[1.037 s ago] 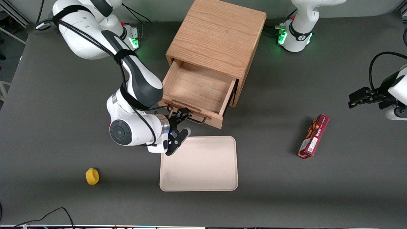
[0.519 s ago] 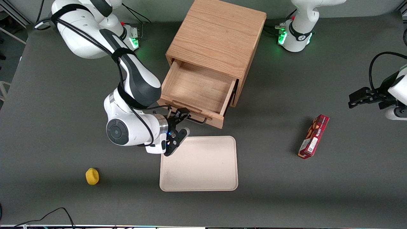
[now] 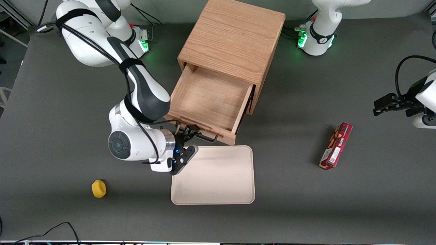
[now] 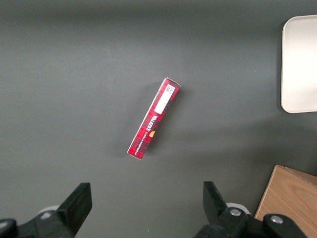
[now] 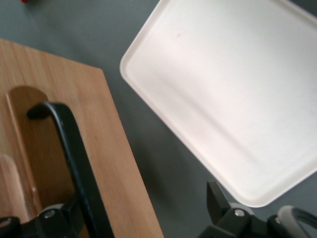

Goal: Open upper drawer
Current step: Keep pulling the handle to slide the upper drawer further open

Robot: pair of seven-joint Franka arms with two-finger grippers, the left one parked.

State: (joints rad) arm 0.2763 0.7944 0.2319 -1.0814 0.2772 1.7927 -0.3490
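Upper drawer (image 3: pixel 209 102) pulled out, gripper (image 3: pixel 191 137) at its handle (image 5: pixel 74 158), fingers spread, unclamped.

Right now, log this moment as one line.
task: open upper drawer | drawer: pulled well out | hand: at black handle | tray: nearer camera

One tray (image 3: pixel 213 175), one box (image 3: pixel 336 146), one cabinet (image 3: pixel 231 41).

Dark grey matte tabletop (image 3: pixel 51 102) is filling nearly the whole front view, lying under even, soft light. A pale wall strip (image 3: pixel 170 6) is showing at 12 o'clock. A black cable (image 3: pixel 58 227) is looping onto the table at 7 o'clock. Metal framing (image 3: pixel 13 13) is showing at 10 o'clock.
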